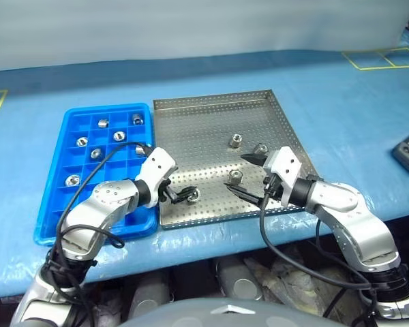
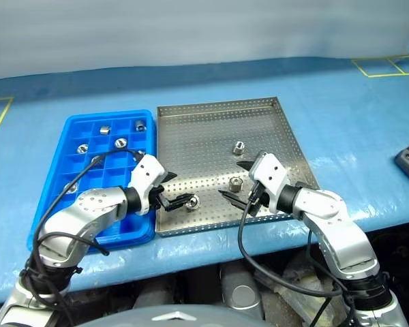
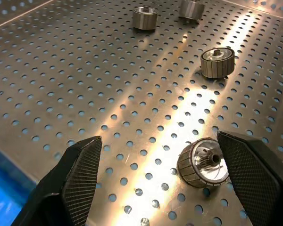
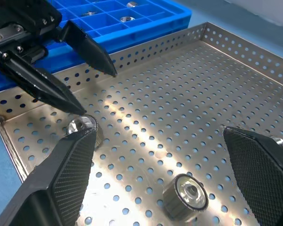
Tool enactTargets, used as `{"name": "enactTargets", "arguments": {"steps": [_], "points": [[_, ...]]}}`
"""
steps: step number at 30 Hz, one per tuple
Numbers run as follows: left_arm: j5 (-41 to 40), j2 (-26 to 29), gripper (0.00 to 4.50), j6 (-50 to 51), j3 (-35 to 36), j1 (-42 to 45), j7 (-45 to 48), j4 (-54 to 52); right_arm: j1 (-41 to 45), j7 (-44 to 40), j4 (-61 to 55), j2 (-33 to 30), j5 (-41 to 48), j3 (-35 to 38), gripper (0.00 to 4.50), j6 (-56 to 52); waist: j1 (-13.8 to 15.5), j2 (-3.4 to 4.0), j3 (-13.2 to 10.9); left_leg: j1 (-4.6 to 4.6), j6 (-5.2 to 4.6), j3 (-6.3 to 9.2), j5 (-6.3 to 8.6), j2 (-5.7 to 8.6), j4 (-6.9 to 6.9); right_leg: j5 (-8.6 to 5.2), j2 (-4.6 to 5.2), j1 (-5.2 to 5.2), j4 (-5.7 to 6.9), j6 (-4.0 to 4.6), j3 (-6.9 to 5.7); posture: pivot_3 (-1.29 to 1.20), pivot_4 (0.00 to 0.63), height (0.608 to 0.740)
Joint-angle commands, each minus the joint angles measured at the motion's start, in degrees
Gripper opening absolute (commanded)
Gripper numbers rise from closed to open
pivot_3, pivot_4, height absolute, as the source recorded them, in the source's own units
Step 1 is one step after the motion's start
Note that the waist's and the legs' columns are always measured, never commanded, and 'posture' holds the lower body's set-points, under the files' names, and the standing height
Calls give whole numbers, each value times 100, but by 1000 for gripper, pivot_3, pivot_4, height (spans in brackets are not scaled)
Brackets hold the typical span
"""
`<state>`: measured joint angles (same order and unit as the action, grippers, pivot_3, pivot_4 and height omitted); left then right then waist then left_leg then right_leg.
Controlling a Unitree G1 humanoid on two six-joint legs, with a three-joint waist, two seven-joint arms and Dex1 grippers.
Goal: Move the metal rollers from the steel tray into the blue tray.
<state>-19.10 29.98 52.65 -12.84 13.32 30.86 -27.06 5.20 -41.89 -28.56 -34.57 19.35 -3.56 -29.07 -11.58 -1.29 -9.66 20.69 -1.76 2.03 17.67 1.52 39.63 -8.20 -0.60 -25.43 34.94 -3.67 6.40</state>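
Counting from the head views, at least seven metal rollers [image 1: 99, 123] already sit in compartments of the blue tray [image 1: 54, 204], while four lie on the steel tray [image 1: 211, 116] beside it on the worktop, so the job looks a little over half done. Left claw [image 1: 180, 196] is spread wide around the nearest roller [image 1: 193, 195] without gripping it; right claw [image 1: 245, 176] hangs wide and empty over another [image 1: 236, 177].
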Motion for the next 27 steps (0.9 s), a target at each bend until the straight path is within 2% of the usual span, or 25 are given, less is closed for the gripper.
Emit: {"name": "enactTargets", "arguments": {"steps": [1,9,22,25,27], "points": [[81,64,4257,-198,-182,142,172,67,-23,91,-258,32,70,104,4500,43,-89,0,0,0,-1,-1,1,-1,0,3,0,-1,0,-5,2,-279,150,740],[302,148,4257,-219,-440,107,225,238,26,110,-201,71,65,43,4500,80,-283,0,0,0,-3,-3,2,-1,-1,5,-1,-4,1,-10,9,-269,150,740],[743,294,4257,-55,-725,79,90,591,109,87,-133,133,46,-23,4500,119,-347,3,2,-11,-4,-18,2,-4,-1,7,-7,-3,6,-16,28,-259,150,740],[798,304,3643,-37,-694,90,57,605,125,92,-118,150,35,-37,4500,131,-387,4,2,-16,-4,-27,2,-5,-1,9,-11,-1,7,-20,38,-257,150,740],[828,300,3032,-25,-666,103,58,600,146,93,-106,164,27,-50,4500,137,-420,4,2,-18,-5,-32,2,-5,-1,11,-11,0,8,-23,42,-253,150,740]]}}
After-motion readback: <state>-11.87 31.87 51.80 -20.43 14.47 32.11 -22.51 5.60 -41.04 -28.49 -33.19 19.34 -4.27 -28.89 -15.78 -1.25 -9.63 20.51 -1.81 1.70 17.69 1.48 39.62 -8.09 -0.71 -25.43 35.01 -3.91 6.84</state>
